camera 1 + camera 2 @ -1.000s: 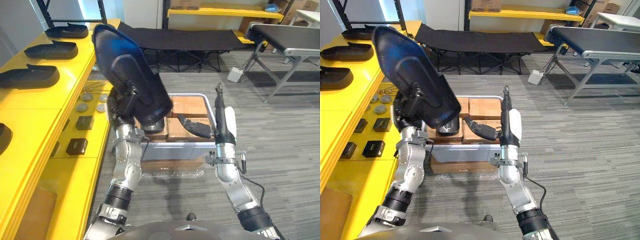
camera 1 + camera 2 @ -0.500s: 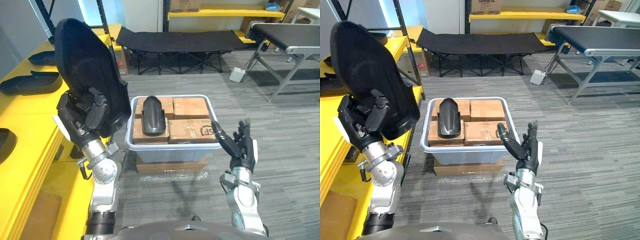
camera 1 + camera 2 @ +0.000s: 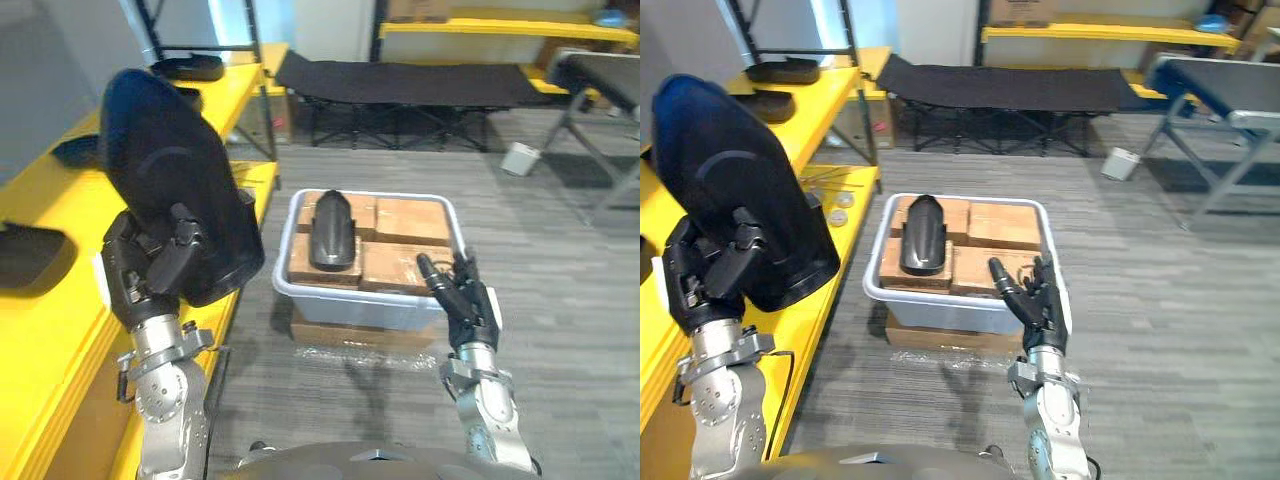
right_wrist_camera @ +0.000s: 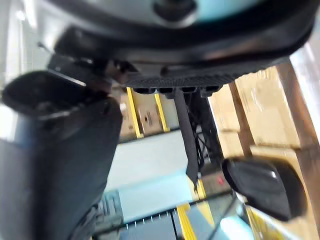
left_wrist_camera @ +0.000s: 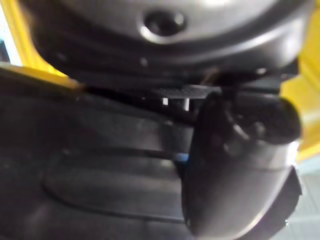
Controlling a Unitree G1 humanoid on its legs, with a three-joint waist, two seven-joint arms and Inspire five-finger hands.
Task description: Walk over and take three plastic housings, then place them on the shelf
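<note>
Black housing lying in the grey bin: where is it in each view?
Left eye view: centre, the housing lies on the cardboard boxes in the bin.
Right eye view: just left of centre, same spot.
Left wrist view: cannot make it out.
Right wrist view: likely the dark rounded shape beside the boxes.
Shared landmark: the cardboard boxes.
</note>
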